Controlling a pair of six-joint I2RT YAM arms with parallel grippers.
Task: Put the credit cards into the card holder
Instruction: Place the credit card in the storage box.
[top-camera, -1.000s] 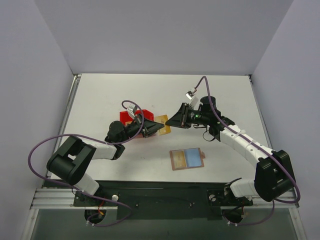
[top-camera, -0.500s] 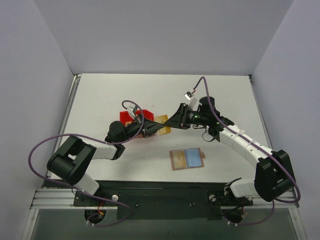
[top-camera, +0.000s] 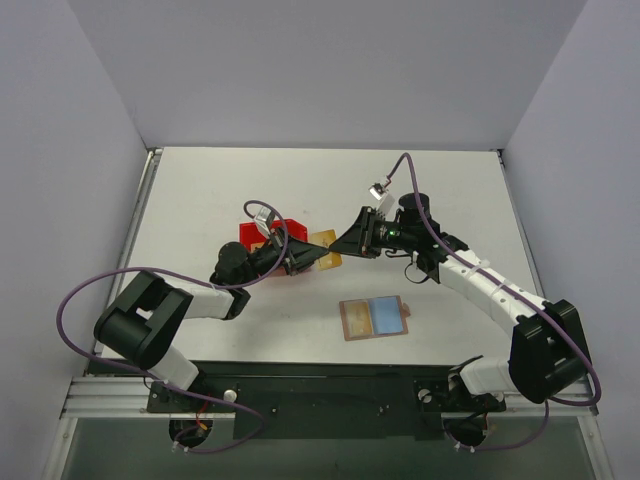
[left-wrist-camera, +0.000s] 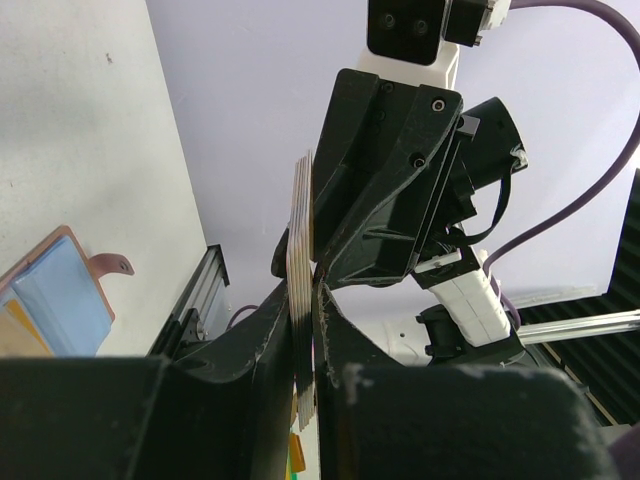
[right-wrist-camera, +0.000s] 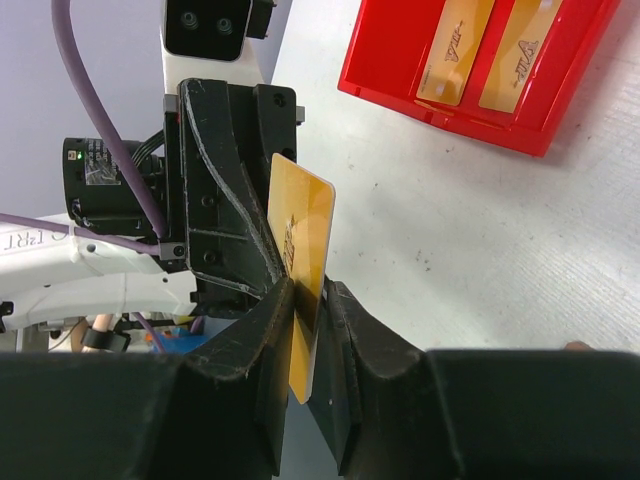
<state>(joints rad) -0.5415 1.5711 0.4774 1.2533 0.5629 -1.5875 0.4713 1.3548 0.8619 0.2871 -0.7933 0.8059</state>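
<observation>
Little has changed in the past second: the right gripper (top-camera: 345, 240) has edged a touch closer to the left gripper (top-camera: 302, 258), the two meeting nose to nose above the table (top-camera: 200, 200).

A gold card appears to be in the wallet (top-camera: 374, 318) already. It lies open and flat, below the grippers and nearer the arm bases. Two more cards (right-wrist-camera: 480, 50) wait in the red bin (right-wrist-camera: 440, 118) just behind the left gripper.

The left arm reaches in low, its fingers pinched on the gold cards (left-wrist-camera: 300, 230), a thin stack held on edge. From the other side the right arm stretches across, its fingers also closed on the gold cards, apparently mid-handover.
</observation>
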